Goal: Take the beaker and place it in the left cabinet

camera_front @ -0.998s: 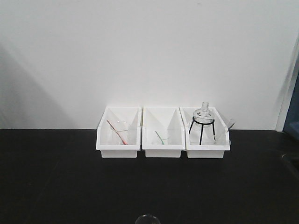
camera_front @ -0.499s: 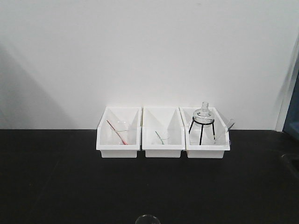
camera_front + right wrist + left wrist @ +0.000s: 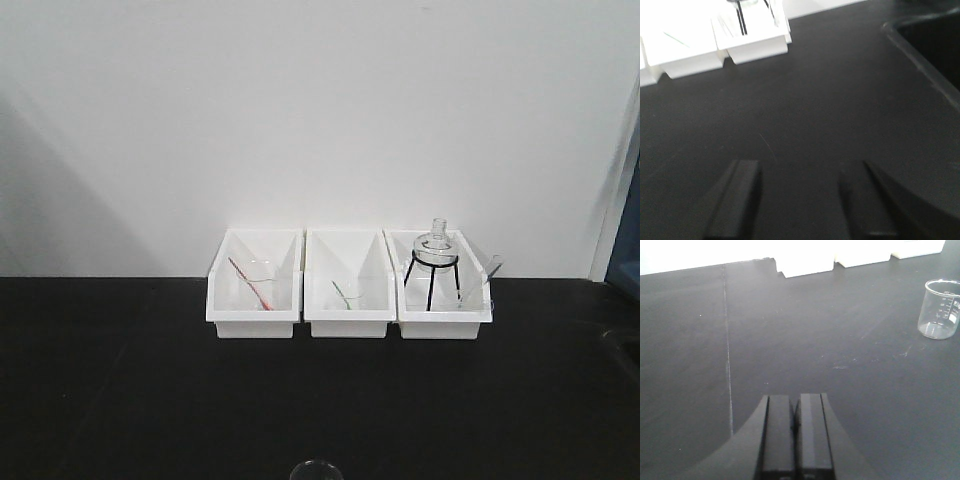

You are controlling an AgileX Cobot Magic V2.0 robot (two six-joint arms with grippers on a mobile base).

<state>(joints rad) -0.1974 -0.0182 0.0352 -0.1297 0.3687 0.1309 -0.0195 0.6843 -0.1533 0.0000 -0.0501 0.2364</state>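
The beaker (image 3: 940, 309) is small, clear glass with printed markings. It stands upright on the black table at the right edge of the left wrist view; its rim (image 3: 316, 469) peeks in at the bottom edge of the front view. My left gripper (image 3: 794, 401) is shut and empty, low over the table, well left of and nearer than the beaker. My right gripper (image 3: 801, 167) is open and empty above bare table. The left cabinet is the left white bin.
Three white plastic bins (image 3: 349, 285) stand in a row against the white wall; the right one holds a round glass flask on a black tripod (image 3: 435, 262). A recessed edge (image 3: 925, 60) runs along the table's right side. A thin seam (image 3: 728, 355) crosses the table.
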